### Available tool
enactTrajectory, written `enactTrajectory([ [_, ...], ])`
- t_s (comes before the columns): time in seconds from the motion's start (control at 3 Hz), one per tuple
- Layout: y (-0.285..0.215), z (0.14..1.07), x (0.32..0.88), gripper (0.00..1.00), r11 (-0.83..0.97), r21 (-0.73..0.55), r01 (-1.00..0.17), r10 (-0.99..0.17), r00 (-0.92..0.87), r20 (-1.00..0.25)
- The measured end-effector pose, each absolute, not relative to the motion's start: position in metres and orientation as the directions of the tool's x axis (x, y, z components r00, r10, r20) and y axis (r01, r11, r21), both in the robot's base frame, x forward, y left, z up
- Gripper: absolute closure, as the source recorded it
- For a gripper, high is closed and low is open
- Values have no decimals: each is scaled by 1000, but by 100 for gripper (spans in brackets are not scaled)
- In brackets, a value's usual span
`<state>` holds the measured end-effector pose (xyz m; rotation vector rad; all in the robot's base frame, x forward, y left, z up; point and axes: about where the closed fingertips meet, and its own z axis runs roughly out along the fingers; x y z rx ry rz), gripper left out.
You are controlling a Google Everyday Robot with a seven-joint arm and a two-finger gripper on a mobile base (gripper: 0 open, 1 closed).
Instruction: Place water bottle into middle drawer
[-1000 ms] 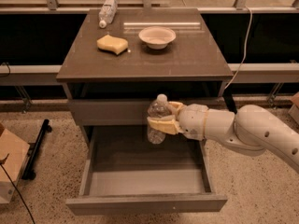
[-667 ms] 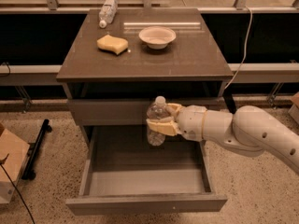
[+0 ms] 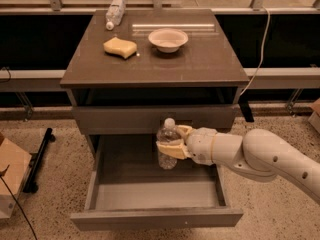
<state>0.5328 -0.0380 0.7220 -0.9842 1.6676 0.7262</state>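
My gripper (image 3: 169, 143) is shut on the water bottle (image 3: 166, 134), a clear plastic bottle with a white cap. It holds the bottle upright, by its middle, above the open middle drawer (image 3: 155, 218). The bottle's base hangs over the back part of the drawer's grey floor, just in front of the shut drawer front (image 3: 125, 119) above. My fingers hide the label. My white arm (image 3: 260, 156) reaches in from the right.
On the cabinet top (image 3: 210, 64) lie a yellow sponge (image 3: 120, 47), a white bowl (image 3: 168, 39) and a second clear bottle (image 3: 115, 13) on its side at the back. A cardboard box (image 3: 12, 176) stands on the floor at left.
My gripper has lowered the water bottle a little towards the open drawer, and slightly to the left. The cabinet top's objects have not moved.
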Motion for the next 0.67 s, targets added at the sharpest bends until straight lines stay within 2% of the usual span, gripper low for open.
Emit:
enactTrajectory([
  [0.33, -39, 663, 543, 100, 486, 14, -874, -271, -166, -948],
  [0.67, -39, 663, 543, 100, 486, 14, -874, -271, -166, -948],
])
